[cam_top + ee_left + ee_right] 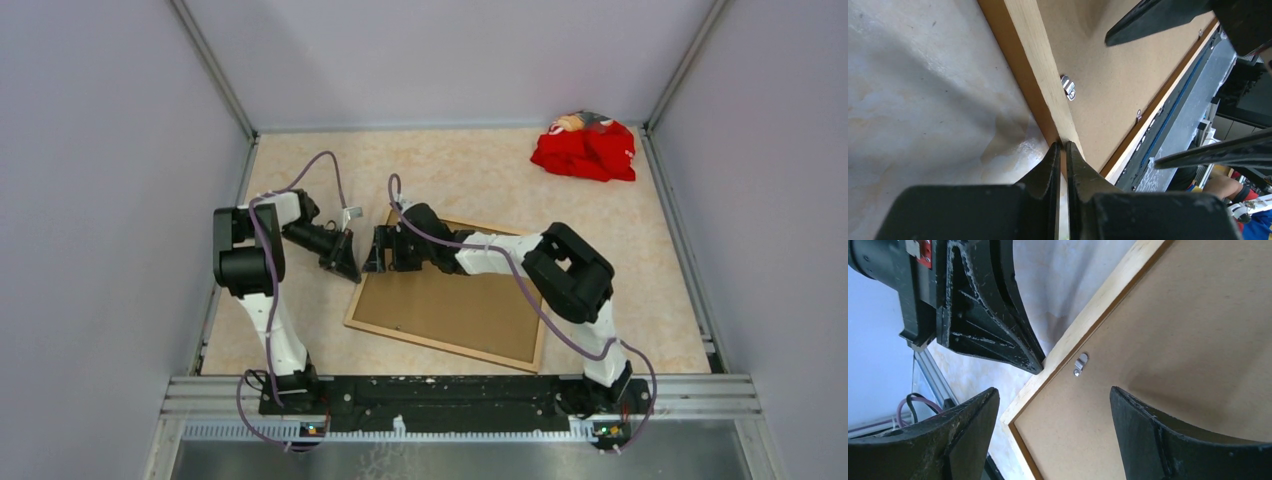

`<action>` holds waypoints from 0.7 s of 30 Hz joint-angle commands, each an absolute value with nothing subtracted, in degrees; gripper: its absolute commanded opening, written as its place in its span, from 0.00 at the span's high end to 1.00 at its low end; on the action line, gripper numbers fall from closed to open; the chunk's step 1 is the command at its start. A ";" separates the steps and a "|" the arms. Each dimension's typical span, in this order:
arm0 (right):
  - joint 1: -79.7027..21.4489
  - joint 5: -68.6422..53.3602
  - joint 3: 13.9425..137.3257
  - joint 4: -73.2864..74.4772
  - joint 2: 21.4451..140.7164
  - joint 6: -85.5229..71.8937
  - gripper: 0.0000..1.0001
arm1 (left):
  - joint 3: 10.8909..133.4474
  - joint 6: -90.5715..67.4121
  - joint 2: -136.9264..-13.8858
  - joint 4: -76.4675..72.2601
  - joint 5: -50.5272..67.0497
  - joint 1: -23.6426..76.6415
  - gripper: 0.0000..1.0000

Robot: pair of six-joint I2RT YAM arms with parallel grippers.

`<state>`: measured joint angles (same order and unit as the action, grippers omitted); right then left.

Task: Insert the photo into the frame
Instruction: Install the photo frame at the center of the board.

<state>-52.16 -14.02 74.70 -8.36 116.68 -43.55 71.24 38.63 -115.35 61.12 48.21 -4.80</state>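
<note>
The frame (440, 347) lies back up on the table, its pale wood rim around the brown backing board (450, 300). The photo is hidden. My left gripper (352, 275) is shut, and its tips press against the outer side of the frame's left rim (1040, 60), as the left wrist view (1063, 146) shows. My right gripper (372, 258) hangs open and empty over the board's left corner (1173, 340), its jaws wide apart in the right wrist view (1053, 392). A small metal clip (1080, 363) sits on the board beside the rim (1088, 320).
A red cloth bundle (585, 148) lies at the back right corner. Grey walls close in the table on three sides. A metal rail (460, 395) with the arm bases runs along the near edge.
</note>
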 commanded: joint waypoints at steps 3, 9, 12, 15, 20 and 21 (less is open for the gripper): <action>-54.05 -15.90 79.47 -10.47 119.38 -43.60 0.19 | 69.92 39.04 -115.44 56.43 46.67 -4.23 0.90; -54.07 -16.95 79.72 -11.83 121.35 -45.10 0.20 | 70.00 38.95 -115.15 56.43 46.55 -4.25 0.91; -54.16 -17.38 79.67 -12.51 122.25 -45.62 0.20 | 70.15 38.78 -115.00 56.43 46.49 -4.25 0.92; -54.27 -17.60 79.69 -13.04 122.94 -46.11 0.20 | 70.23 38.76 -115.00 56.43 46.58 -4.22 0.92; -54.32 -17.84 80.07 -13.51 123.97 -46.59 0.20 | 70.31 38.78 -115.05 56.51 46.82 -4.23 0.92; -54.32 -17.89 80.18 -13.53 124.14 -46.58 0.20 | 70.20 38.76 -115.05 56.50 46.77 -4.29 0.92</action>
<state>-53.58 -17.43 77.80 -12.25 121.93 -46.24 71.16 37.41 -115.35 60.88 48.21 -4.84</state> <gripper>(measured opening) 0.802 0.084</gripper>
